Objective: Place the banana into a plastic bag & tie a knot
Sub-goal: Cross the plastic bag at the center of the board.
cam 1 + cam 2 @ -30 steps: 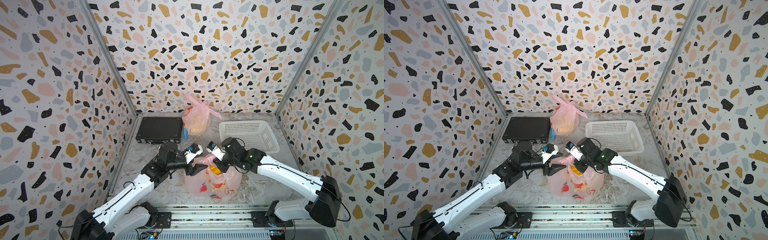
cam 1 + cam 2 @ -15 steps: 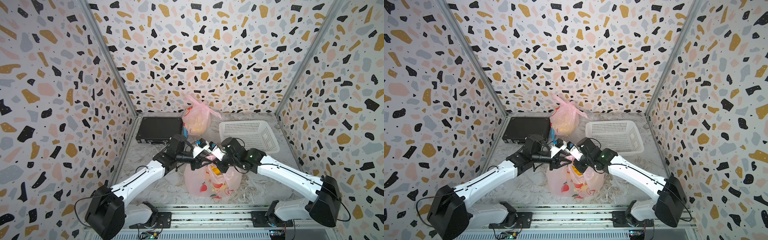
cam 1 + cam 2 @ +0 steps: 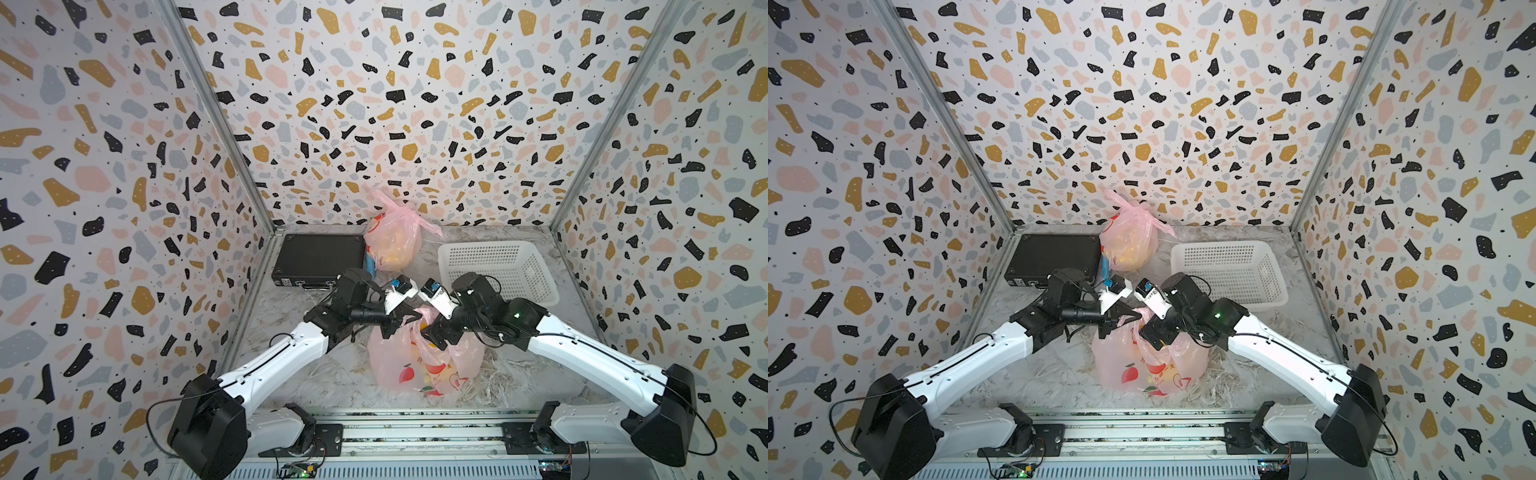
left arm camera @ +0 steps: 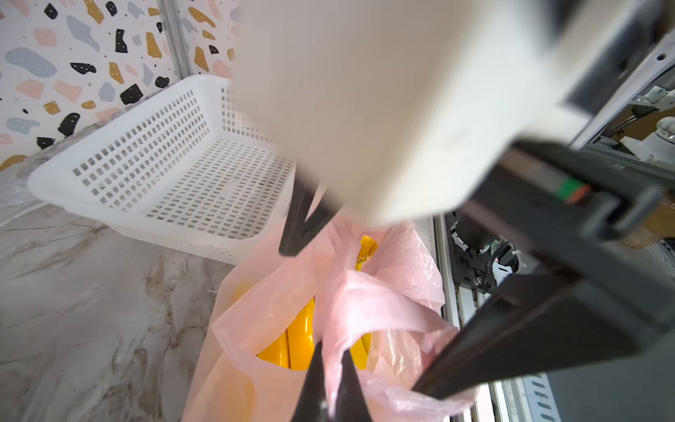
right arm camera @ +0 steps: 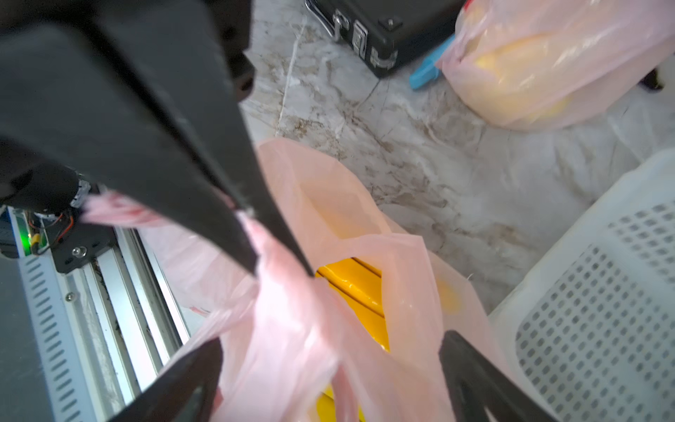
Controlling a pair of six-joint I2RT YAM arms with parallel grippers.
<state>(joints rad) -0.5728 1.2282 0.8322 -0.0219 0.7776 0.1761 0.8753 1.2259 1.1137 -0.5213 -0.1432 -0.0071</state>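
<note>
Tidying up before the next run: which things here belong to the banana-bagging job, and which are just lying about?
Job: front bag, banana inside it, left gripper shut on its handle, right gripper open.
Lying about: tied bag at the back, case, basket, blue item.

The marble-patterned desk (image 3: 332, 386) carries five things. A black case (image 3: 318, 257) lies flat in the back left corner. Just beside it at the back edge sits a tied pink bag (image 3: 392, 241), with a small blue thing (image 3: 370, 262) between the two. A white basket (image 3: 498, 266) fills the back right. An open plastic bag (image 3: 415, 365) stands near the front edge, mid-desk.
</note>
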